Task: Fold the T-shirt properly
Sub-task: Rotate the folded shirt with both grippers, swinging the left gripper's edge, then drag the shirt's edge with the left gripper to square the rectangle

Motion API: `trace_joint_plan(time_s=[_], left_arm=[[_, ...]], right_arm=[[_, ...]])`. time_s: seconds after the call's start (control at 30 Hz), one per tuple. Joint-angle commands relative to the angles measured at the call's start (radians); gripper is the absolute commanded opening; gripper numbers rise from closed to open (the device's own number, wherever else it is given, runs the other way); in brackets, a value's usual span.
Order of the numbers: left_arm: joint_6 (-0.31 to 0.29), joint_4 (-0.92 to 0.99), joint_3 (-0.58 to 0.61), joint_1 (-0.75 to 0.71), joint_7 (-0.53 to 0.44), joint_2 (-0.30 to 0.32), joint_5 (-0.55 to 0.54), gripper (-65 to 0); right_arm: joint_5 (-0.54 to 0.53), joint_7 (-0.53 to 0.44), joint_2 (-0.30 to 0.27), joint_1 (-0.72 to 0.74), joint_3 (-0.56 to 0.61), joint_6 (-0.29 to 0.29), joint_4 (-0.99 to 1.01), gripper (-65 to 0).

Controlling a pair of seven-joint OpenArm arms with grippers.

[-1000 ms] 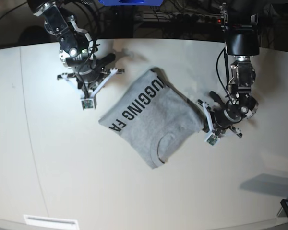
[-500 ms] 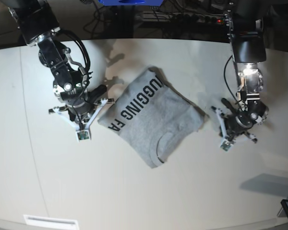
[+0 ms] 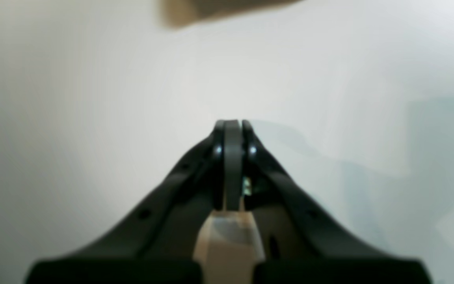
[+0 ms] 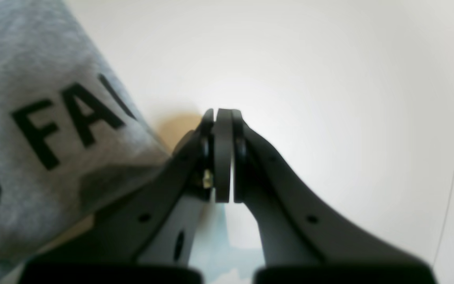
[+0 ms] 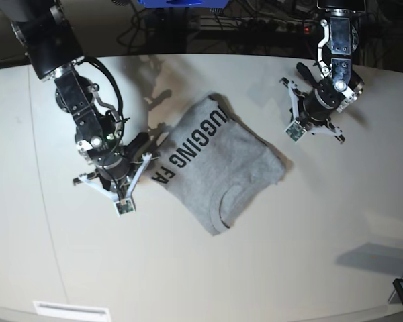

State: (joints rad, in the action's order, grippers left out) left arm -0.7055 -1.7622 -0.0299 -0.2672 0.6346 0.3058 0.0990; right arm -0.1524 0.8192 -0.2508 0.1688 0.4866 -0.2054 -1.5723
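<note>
While both jaws sit pressed together and empty, the right gripper point(image 4: 223, 118) hovers at the folded T-shirt's point(image 5: 218, 164) nine o'clock edge, the left gripper point(image 3: 233, 126) at two o'clock.

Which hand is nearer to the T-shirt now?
The right hand: it is just beside the lettered edge of the T-shirt. The left hand is apart from it, above its other corner.

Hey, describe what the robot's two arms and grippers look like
Both arms are black with looping black cables. The left gripper and right gripper have white strut frames and a small greenish camera board at the tip; up close, the fingers are dark moulded plastic with small holes.
</note>
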Motion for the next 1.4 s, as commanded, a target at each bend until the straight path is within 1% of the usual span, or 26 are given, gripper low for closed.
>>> trace_joint_plan(time_s=[0.0,0.1,0.17,0.23,0.3,0.37,0.47,0.53,0.63,0.77,0.9,1.13,1.2,1.37], left_arm=[[0.007,-0.014,-0.006,0.006,-0.006,0.011,0.003,-65.0],[0.007,0.005,-0.008,0.013,-0.006,0.008,0.003,-65.0],[0.007,0.006,-0.006,0.047,-0.006,-0.004,0.003,-65.0],[0.007,0.023,-0.006,0.073,-0.006,-0.015,0.005,-65.0],[0.007,0.046,0.002,0.095,-0.006,-0.017,0.005,-65.0],[0.007,0.064,0.006,0.116,-0.006,-0.026,0.005,-65.0],[0.007,0.092,0.006,0.142,-0.006,-0.044,0.005,-65.0],[0.007,0.117,0.008,0.154,-0.006,-0.053,0.005,-65.0],[0.007,0.157,0.008,0.194,-0.006,-0.070,0.005,-65.0],[0.007,0.207,0.008,0.240,-0.006,-0.072,0.005,-65.0],[0.007,0.255,0.009,0.302,-0.006,-0.073,0.005,-65.0],[0.007,0.374,0.112,0.420,-0.008,-0.075,0.005,-65.0],[0.007,0.407,0.138,0.451,-0.008,-0.092,0.003,-65.0],[0.007,0.471,0.147,0.515,-0.011,-0.138,0.005,-65.0]], right_arm=[[0.010,-0.022,-0.002,0.025,-0.006,0.011,-0.014,-64.9],[0.010,-0.024,0.001,0.038,0.001,0.027,-0.007,-64.9],[0.010,-0.024,0.001,0.045,0.001,0.036,0.008,-64.9],[0.010,-0.027,0.003,0.051,0.001,0.073,0.029,-64.9],[0.010,-0.056,0.009,0.053,0.001,0.120,0.048,-64.9],[0.010,-0.079,0.014,0.053,-0.006,0.146,0.072,-64.9],[0.010,-0.088,0.014,0.053,-0.002,0.154,0.117,-64.9],[0.010,-0.088,0.015,0.048,0.001,0.169,0.125,-64.9],[0.010,-0.088,0.017,0.031,0.001,0.171,0.120,-64.9],[0.010,-0.079,0.028,0.005,0.001,0.171,0.102,-65.0],[0.010,-0.079,0.026,-0.038,0.001,0.171,0.052,-65.0],[0.010,-0.077,0.025,-0.097,0.001,0.169,0.002,-65.0],[0.010,-0.077,0.023,-0.119,-0.002,0.169,-0.009,-65.0],[0.010,-0.077,0.023,-0.151,0.001,0.169,-0.037,-65.0]])
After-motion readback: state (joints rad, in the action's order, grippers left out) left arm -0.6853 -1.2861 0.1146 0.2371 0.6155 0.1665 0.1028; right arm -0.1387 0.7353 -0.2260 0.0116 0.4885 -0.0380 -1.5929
